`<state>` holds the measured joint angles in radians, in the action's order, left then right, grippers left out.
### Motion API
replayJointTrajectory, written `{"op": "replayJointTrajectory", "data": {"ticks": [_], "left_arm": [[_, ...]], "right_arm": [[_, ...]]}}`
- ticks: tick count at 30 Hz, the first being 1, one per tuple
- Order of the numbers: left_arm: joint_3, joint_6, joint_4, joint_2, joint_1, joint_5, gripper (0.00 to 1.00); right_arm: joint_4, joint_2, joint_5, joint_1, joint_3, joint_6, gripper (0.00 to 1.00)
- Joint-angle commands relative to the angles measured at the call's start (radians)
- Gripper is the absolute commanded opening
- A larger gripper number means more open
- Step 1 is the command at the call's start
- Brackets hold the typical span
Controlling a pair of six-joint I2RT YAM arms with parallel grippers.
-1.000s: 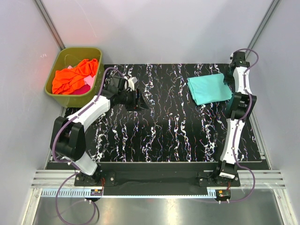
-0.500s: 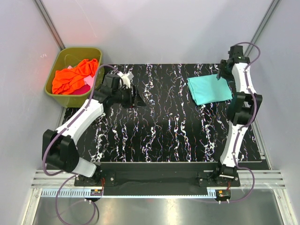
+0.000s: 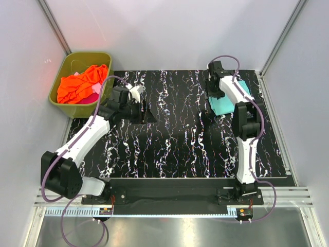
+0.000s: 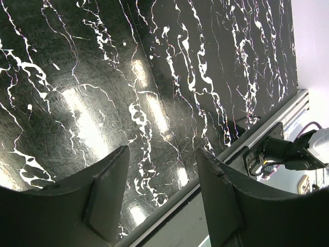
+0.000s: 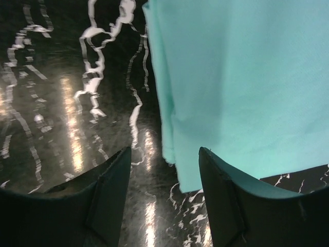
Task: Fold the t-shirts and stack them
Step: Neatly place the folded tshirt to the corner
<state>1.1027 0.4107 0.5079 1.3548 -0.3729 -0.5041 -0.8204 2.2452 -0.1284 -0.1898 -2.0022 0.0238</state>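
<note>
A folded teal t-shirt (image 3: 226, 104) lies flat on the black marbled mat at the back right; it fills the upper right of the right wrist view (image 5: 241, 77). My right gripper (image 3: 212, 92) (image 5: 164, 154) is open and empty over the shirt's left edge. An orange t-shirt (image 3: 81, 82) lies crumpled in the olive-green tub (image 3: 58, 97), with pink cloth (image 3: 93, 94) partly showing under it. My left gripper (image 3: 147, 111) (image 4: 162, 154) is open and empty above the mat, right of the tub.
The tub stands off the mat's back left corner. Grey walls close in the sides and back. The left wrist view shows the mat's edge (image 4: 216, 164) and a metal rail (image 4: 288, 108).
My right gripper has swung left from the far right, across the teal shirt to its left edge. My left gripper has turned and drawn back slightly toward the tub.
</note>
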Motion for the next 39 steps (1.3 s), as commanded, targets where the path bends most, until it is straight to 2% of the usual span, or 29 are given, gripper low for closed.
{"op": "replayJointTrajectory", "data": {"ticks": [1, 4, 7, 11, 14, 18, 21, 24, 32, 35, 39], "left_arm": [[0.008, -0.019, -0.020, -0.045, 0.002, -0.008, 0.59], [0.008, -0.018, -0.022, -0.043, 0.002, -0.013, 0.59], [0.009, -0.016, -0.020, -0.042, 0.003, -0.016, 0.59], [0.009, -0.015, -0.023, -0.034, 0.003, -0.022, 0.59], [0.008, -0.012, -0.023, -0.025, 0.005, -0.036, 0.59], [0.008, -0.004, -0.025, -0.017, 0.003, -0.059, 0.58], [0.008, -0.006, -0.026, -0.020, 0.003, -0.053, 0.58], [0.006, -0.010, -0.025, -0.023, 0.003, -0.048, 0.58], [0.009, -0.012, -0.026, -0.013, 0.006, -0.047, 0.58], [0.009, -0.013, -0.026, -0.008, 0.008, -0.047, 0.58], [0.014, -0.015, -0.026, 0.001, 0.011, -0.042, 0.57]], "right_arm": [[0.058, 0.025, -0.103, 0.004, 0.031, -0.050, 0.62], [0.096, 0.040, -0.149, -0.010, 0.072, -0.076, 0.61], [0.109, 0.065, -0.119, -0.020, 0.089, -0.088, 0.58], [0.141, 0.065, -0.151, -0.031, 0.128, -0.101, 0.56], [0.144, 0.079, -0.276, -0.031, 0.131, -0.102, 0.50], [0.147, 0.099, -0.370, -0.031, 0.102, -0.117, 0.48], [0.150, 0.139, -0.480, -0.031, 0.045, -0.139, 0.44], [0.153, 0.195, -0.527, -0.028, -0.036, -0.169, 0.41], [0.155, 0.369, -0.560, -0.017, -0.323, -0.217, 0.35], [0.158, 0.419, -0.562, -0.011, -0.389, -0.268, 0.34], [0.216, 0.427, -0.537, -0.002, -0.371, -0.332, 0.33]]}}
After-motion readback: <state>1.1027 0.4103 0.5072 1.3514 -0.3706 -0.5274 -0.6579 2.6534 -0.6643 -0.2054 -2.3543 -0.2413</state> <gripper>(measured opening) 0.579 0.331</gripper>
